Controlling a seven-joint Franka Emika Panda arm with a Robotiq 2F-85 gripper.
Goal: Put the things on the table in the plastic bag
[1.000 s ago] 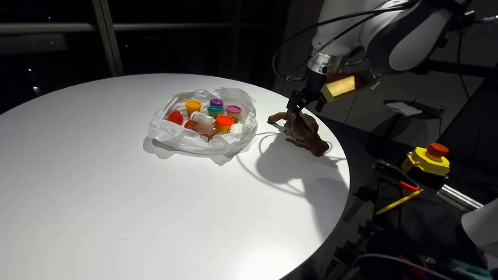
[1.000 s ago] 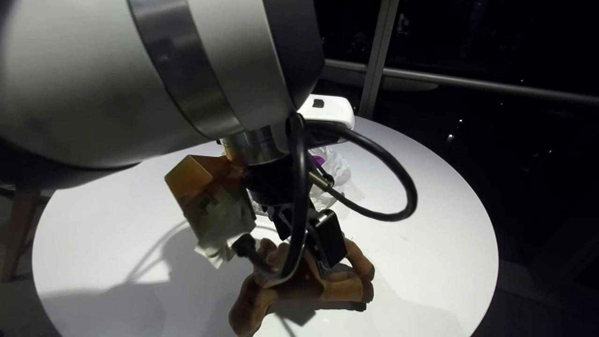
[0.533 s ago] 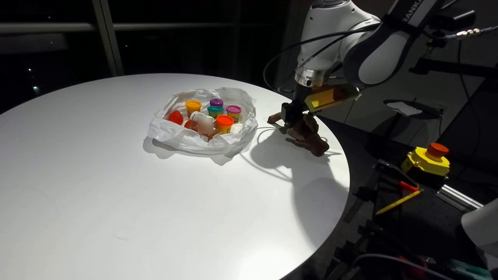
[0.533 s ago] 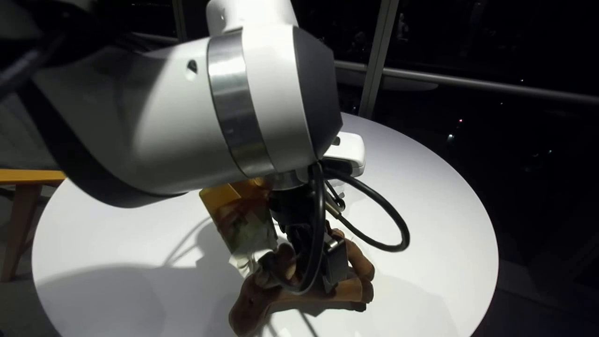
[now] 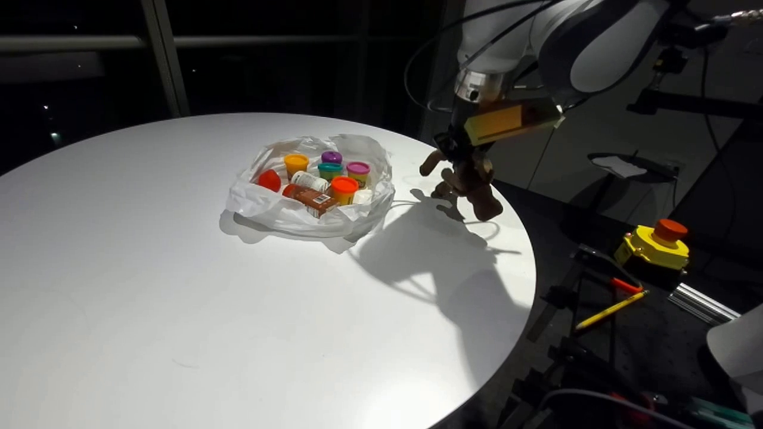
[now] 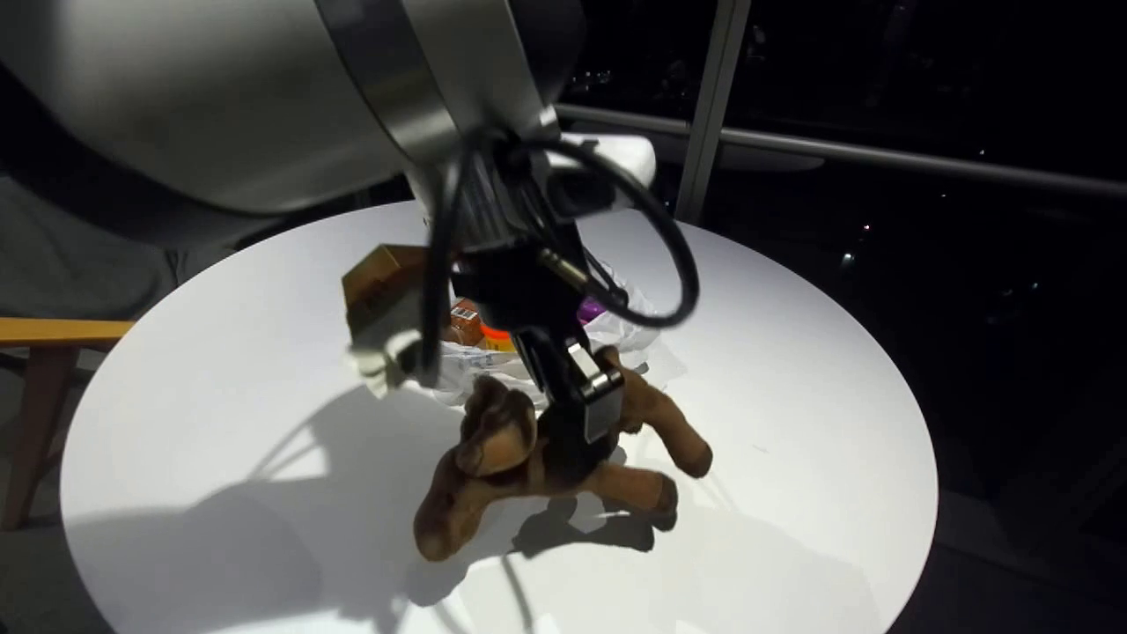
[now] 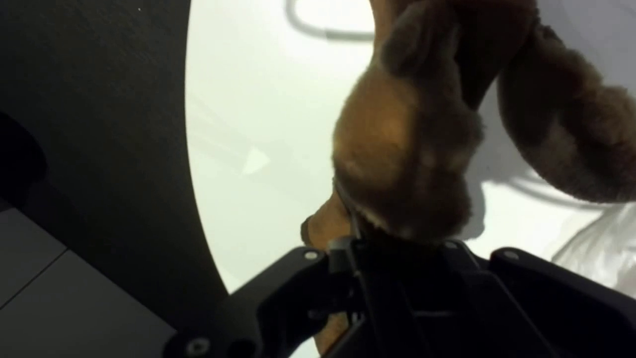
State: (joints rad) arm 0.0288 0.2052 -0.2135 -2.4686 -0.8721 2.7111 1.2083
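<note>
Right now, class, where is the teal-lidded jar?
In an exterior view, the teal-lidded jar sits inside the plastic bag, between the amber-lidded jar at left and the pink-lidded jar at right.

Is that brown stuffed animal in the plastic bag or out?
Out. In an exterior view, the stuffed animal hangs in the gripper above the table, clear of the plastic bag.

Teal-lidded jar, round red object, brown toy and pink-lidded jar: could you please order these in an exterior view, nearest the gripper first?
1. Brown toy, held aloft.
2. Pink-lidded jar, right side of plastic bag.
3. Teal-lidded jar, further left.
4. Round red object, leftmost inside.
</note>
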